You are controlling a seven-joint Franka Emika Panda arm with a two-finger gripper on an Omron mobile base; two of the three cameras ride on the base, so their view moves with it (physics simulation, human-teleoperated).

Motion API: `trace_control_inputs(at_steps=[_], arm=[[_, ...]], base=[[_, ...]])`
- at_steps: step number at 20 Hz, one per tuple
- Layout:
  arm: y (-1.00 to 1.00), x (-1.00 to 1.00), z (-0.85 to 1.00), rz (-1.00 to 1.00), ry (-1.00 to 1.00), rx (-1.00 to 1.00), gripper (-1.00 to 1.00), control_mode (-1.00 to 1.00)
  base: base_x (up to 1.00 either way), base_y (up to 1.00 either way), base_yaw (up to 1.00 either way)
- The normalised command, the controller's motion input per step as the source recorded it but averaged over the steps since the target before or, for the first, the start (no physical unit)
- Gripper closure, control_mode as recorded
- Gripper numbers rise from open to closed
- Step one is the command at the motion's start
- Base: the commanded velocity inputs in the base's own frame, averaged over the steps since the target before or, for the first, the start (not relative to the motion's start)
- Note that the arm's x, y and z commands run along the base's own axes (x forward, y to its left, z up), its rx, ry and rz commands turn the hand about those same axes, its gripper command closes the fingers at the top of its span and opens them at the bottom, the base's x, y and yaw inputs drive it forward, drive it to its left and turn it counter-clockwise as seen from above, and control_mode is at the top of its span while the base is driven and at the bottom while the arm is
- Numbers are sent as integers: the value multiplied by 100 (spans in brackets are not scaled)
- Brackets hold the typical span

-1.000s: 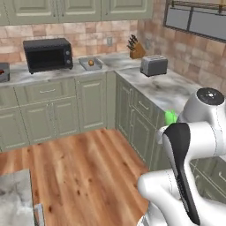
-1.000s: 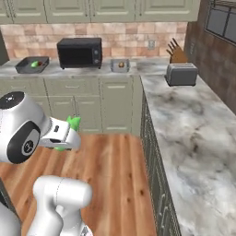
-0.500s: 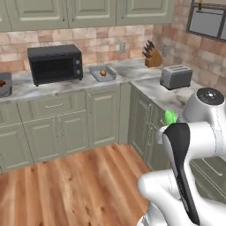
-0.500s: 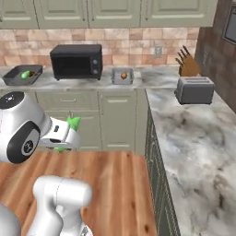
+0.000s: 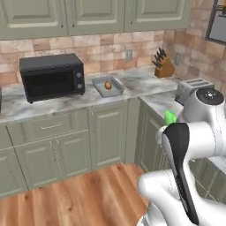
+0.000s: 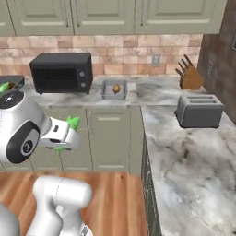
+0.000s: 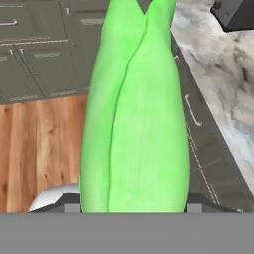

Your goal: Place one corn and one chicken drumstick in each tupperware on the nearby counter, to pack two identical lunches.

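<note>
A bright-green corn (image 7: 134,109) stands lengthwise between my jaws and hides the fingertips in the hand view. My gripper (image 6: 68,134) is shut on it, held out in front of the arm over the wooden floor; the corn's green tip (image 5: 170,117) sticks out beside the arm. A grey tupperware (image 5: 114,90) sits on the counter (image 5: 141,81) right of the microwave, with one brown chicken drumstick (image 5: 107,84) inside. From the right side the same tupperware (image 6: 109,95) and drumstick (image 6: 116,87) lie well ahead of the gripper.
A black microwave (image 6: 62,72) stands left of the tray. A dark tray (image 6: 10,85) holding something green sits at the far left. A toaster (image 6: 199,110) and a knife block (image 6: 189,76) occupy the corner counter. Olive cabinet fronts (image 5: 106,132) run below.
The whole picture has shifted: the base has moved, so the microwave and the tray now sit closer and more central. The corn stays in the gripper as before.
</note>
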Motion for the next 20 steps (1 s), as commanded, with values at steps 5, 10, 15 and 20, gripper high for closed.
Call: trace_control_inputs(at_steps=[5, 10, 15, 20], arm=[[0, 0, 0, 0, 0, 0, 100, 100], [0, 0, 0, 0, 0, 0, 100, 100], [0, 0, 0, 0, 0, 0, 100, 100], [0, 0, 0, 0, 0, 0, 100, 100]], base=[[100, -22, 0], [100, -12, 0], [100, -4, 0], [97, 0, 1]])
